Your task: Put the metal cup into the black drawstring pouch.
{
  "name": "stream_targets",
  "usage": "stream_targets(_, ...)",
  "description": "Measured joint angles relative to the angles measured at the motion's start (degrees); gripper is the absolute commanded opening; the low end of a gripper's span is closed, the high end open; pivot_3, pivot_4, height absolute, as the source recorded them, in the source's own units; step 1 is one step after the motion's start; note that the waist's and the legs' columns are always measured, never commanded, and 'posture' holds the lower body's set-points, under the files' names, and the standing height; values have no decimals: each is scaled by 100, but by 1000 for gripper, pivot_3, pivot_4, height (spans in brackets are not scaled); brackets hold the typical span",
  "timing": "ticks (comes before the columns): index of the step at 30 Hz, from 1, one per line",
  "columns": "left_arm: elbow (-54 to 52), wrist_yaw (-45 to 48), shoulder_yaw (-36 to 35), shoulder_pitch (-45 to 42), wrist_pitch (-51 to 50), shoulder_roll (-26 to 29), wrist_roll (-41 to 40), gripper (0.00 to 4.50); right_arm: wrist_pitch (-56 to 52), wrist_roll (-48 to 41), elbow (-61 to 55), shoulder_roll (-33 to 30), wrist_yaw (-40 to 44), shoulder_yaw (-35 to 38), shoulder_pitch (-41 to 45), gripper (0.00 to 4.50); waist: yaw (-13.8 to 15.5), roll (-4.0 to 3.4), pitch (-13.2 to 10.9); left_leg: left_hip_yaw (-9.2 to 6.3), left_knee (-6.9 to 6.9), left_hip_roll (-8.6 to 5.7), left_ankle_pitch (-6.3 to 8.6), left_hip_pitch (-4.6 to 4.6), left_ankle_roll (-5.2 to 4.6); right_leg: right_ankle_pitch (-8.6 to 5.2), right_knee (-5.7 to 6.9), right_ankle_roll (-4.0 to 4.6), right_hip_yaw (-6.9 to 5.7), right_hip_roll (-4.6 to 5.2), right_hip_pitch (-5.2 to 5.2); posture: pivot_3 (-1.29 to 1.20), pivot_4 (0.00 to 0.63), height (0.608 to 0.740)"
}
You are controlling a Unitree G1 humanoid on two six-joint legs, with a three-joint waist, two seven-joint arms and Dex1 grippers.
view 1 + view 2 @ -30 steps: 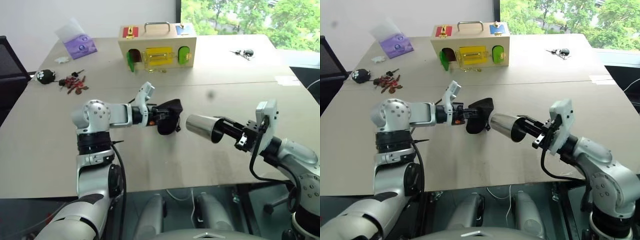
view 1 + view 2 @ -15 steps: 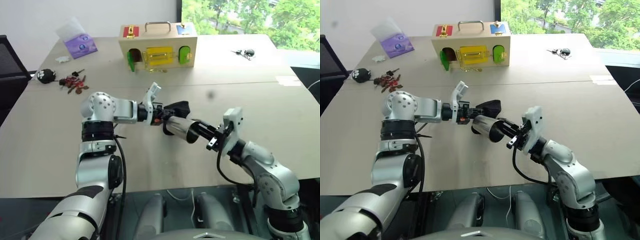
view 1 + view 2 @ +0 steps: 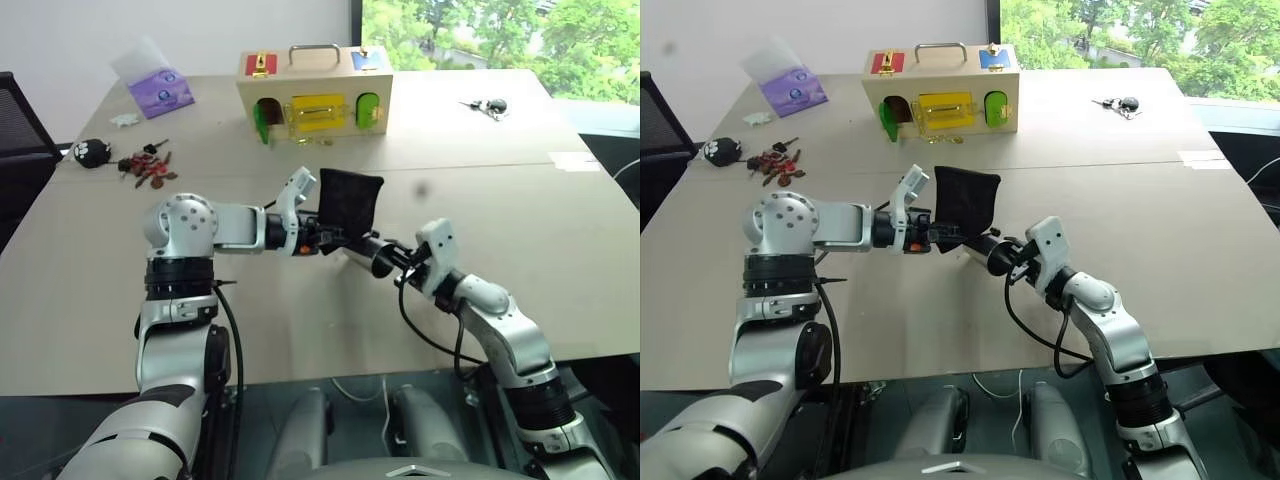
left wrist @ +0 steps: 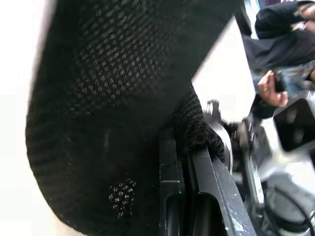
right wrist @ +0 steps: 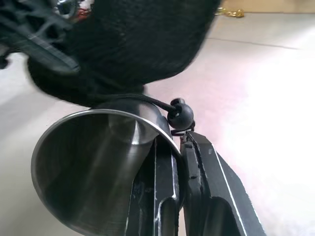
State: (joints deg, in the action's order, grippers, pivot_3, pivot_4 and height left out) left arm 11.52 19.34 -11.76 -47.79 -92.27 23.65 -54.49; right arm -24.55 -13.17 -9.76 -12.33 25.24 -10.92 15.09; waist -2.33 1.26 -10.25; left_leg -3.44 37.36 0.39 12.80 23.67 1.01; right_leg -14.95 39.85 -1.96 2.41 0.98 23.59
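Metal cup [image 5: 93,167] base-first at pouch [image 3: 349,203] mouth

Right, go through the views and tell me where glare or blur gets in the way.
Left eye view: the window top right is bright, and the table below it is pale with glare. Left wrist view: the black drawstring pouch is so close that its mesh blurs toward the top. Right wrist view: the metal cup mirrors the light, and the tabletop behind is washed out.
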Motion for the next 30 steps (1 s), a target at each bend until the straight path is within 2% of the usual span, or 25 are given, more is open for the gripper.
stream_targets(4, -331, -276, -67, 212, -5, 11, -256, 0, 234, 421, 464, 236, -331, -111, 383, 46, -6, 2, 2, -1, 0, 1, -1, -3, 0, 0, 0, 0, 6, 0, -1, 0, 150, 740)
stream_targets(10, -475, -721, -318, 428, -12, 56, -420, 0, 418, 818, 635, 255, -444, -215, 446, 46, 0, 2, 2, -5, 0, -1, -3, 0, 4, 0, 0, 0, 2, 1, 0, 0, 150, 740)
stream_targets(22, -33, -921, -665, 191, -13, 88, -371, 0, 363, 879, 617, 140, -363, -205, 412, 46, 11, 2, 2, -4, 0, -4, -3, 3, 4, 0, -2, 0, -6, 2, 0, 0, 150, 740)
stream_targets(26, 60, -845, -606, 2, -13, 174, -311, 0, 146, 284, 504, 408, -114, 55, 202, 46, 4, 2, 1, -8, -6, -2, -3, 4, 5, 0, -4, 1, -7, 1, 1, 0, 150, 740)
stream_targets(30, 169, -809, -542, -36, -12, 185, -92, 0, -534, -972, -167, 481, 335, 549, -188, 46, 7, 1, 0, -11, -6, -2, -2, 10, 3, 0, -8, 0, -6, 4, 3, 0, 150, 740)
